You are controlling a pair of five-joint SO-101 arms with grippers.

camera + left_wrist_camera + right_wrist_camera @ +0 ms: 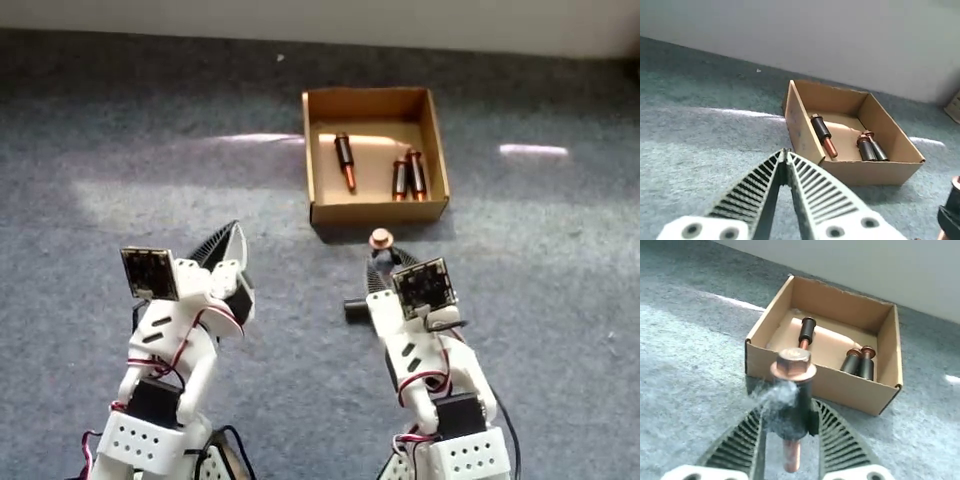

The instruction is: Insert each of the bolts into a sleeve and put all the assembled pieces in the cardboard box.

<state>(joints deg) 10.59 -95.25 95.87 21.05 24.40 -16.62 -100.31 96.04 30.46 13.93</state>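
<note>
Presently: right gripper [787,426] pinching an assembled piece [790,410] by its dark sleeve, one ribbed finger on each side. Long axis close to vertical. The copper bolt head [792,365] points up and the bare shank tip pokes out below the sleeve, between the fingers. A mid-sleeve grip makes sense, since bolt and sleeve travel as one and the bolt cannot drop out with the head on top.

Position: in the high view the held piece [381,239] sits just short of the cardboard box [375,212], near its front wall, not yet over the opening. My reading is a carry toward the drop.

Box contents: three finished pieces lying flat on the floor.
- One lone piece [345,160] left of centre, axis running far to near, copper shank end toward the near wall.
- A pair [408,178] side by side by the right wall, touching or nearly so, roughly parallel to the first. Heads appear to face the far side, not certain.

Left gripper [786,156]: fingers pressed together, nothing between them. It hangs over the grey carpet [100,150], well left of the box [865,172], probably parked out of the way.

The held piece doesn't look like the last one to go in.
</note>
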